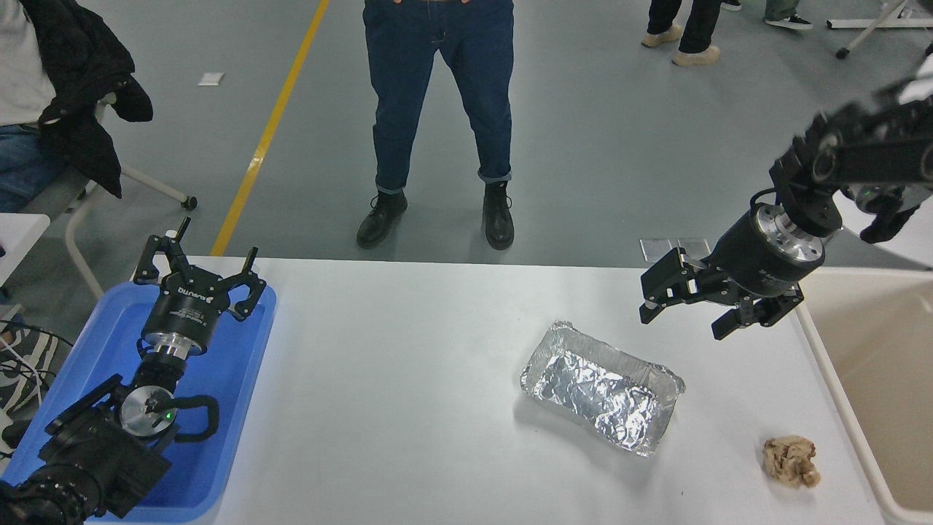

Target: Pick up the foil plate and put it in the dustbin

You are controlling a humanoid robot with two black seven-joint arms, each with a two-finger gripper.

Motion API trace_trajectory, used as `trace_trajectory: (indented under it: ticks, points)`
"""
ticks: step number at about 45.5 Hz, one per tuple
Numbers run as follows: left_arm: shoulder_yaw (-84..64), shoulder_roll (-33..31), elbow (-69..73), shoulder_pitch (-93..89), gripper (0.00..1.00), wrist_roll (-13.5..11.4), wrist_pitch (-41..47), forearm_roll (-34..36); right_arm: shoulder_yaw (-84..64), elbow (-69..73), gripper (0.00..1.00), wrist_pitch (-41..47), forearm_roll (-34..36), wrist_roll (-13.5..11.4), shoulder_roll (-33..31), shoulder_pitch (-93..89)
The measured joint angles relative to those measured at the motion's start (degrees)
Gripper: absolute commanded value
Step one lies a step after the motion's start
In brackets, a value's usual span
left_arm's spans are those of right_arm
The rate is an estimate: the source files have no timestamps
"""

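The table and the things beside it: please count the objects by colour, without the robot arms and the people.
Silver: 1, the foil plate
Brown: 1, the paper ball
Blue: 1, the tray
Beige: 1, the dustbin
Total: 4

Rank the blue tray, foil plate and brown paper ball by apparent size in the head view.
1. Blue tray, largest, though partly covered by the parked left arm.
2. Foil plate.
3. Crumpled brown paper ball, clearly smallest.
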Motion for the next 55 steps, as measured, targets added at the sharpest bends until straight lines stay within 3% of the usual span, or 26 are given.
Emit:
trace_trajectory:
  ticks: [6, 10, 18, 51, 53, 55]
  points:
    - [0.0, 0.0, 0.0, 0.0, 1.00, 0.0, 0.0, 0.0, 0.4, -0.4, 0.90, -9.3, 0.6, 0.0, 0.4, -5.6]
    - [0.0, 0.0, 0.0, 0.0, 1.00, 0.0, 0.0, 0.0, 1.1, -0.6, 0.78, -14.5, 0.9, -0.1, 0.7, -8.8]
    - [0.0, 0.0, 0.0, 0.0, 1.00, 0.0, 0.0, 0.0, 2.0, -0.7, 0.83, -21.2, 1.6, -0.2, 2.3, -13.5]
    - [0.0, 0.0, 0.0, 0.0, 1.00, 0.0, 0.0, 0.0, 5.4, -5.4, 0.79, -26.8, 12.9, -0.3, 4.6, -23.4]
    - [0.0, 0.0, 0.0, 0.0, 1.00, 0.0, 0.0, 0.0, 5.6, -5.7, 0.74, -26.8, 13.3, -0.3, 4.6, -23.8]
    - [0.0, 0.0, 0.0, 0.0, 1.00, 0.0, 0.0, 0.0, 5.8, -5.9, 0.63, -26.9, 13.7, -0.3, 4.7, -24.2]
